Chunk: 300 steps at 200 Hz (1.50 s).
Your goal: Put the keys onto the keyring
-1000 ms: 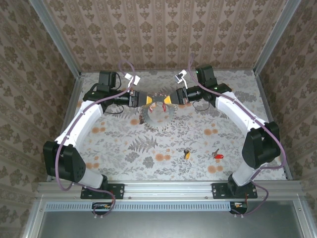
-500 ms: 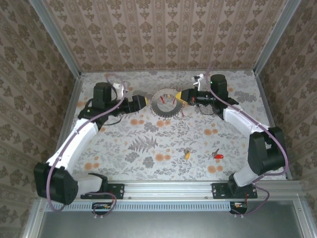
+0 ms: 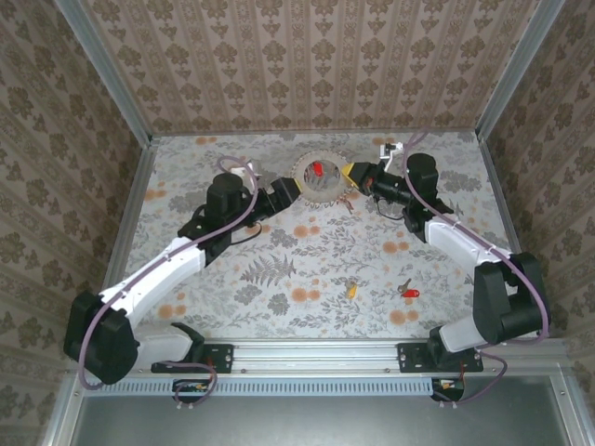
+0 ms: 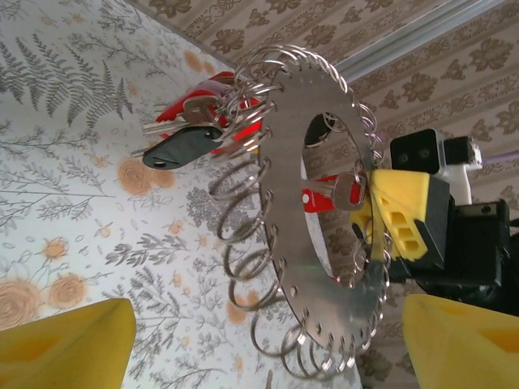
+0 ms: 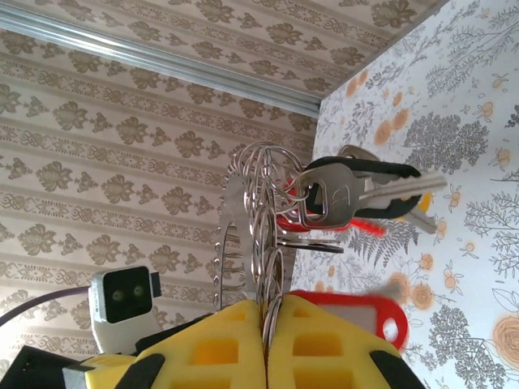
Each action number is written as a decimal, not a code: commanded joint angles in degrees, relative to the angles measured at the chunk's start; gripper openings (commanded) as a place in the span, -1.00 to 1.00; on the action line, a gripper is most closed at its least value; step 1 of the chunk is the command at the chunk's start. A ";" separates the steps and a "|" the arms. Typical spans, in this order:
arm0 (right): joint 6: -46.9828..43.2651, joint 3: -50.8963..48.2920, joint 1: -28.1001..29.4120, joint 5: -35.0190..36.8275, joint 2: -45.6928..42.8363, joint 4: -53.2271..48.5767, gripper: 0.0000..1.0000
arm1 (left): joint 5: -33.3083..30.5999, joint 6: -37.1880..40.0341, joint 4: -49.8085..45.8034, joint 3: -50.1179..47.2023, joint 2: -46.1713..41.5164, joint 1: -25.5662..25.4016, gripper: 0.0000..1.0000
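Right fingers (image 5: 203,348) clamp the one keyring (image 4: 284,186), left fingers (image 4: 65,340) spread; two keys (image 3: 351,289) (image 3: 409,293) lie loose.

High rear overview, facing down; wrist views close on the keyring (image 4: 284,194), from opposite sides.

Hard to make out around the keyring (image 4: 284,203)

From overhead, the yellow-headed key (image 3: 351,289) and red-headed key (image 3: 408,293) lying loose on the tabletop (image 3: 279,279) are too small for me to read their blades. At the left wrist, the bottom edge crops the left gripper (image 4: 270,344) to two yellow fingers (image 4: 73,344) in the corners. The keyring's lowest loops stay just inside that edge, and the right gripper (image 4: 381,223) covers the rim it pinches. At the right wrist the keyring stands edge-on, its lower part hidden behind the clamped pads (image 5: 324,348). A red key head (image 5: 361,312) beside them is blurred, and the bunch of keys (image 5: 357,190) overlaps beyond counting.
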 commanded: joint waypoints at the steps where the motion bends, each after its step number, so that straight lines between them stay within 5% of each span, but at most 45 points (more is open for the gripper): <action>1: 2.29 -0.76 0.15 1.02 -3.04 5.71 -1.00 | -2.07 -3.89 7.96 2.16 3.36 -1.37 0.65; 118: 1.54 -0.92 0.22 -2.02 -6.03 3.05 -1.00 | -0.93 -6.37 20.78 4.04 8.46 -1.77 -0.15; 177: -0.08 -0.67 0.17 -1.58 -6.97 1.20 -0.91 | -0.18 -6.96 24.00 4.24 9.22 -1.61 -0.73; 200: -5.38 -1.01 0.23 0.56 -9.72 -4.25 -0.76 | 0.34 -6.23 24.87 4.38 9.09 -1.26 -1.00; 269: -31.09 -3.15 -1.65 17.02 -24.78 -26.79 -0.18 | 12.37 -4.96 28.49 5.65 8.29 2.80 -1.00; 300: -48.29 -9.80 -1.70 20.18 -34.59 -22.45 -0.08 | 19.46 -0.16 20.47 8.54 6.18 4.41 -1.00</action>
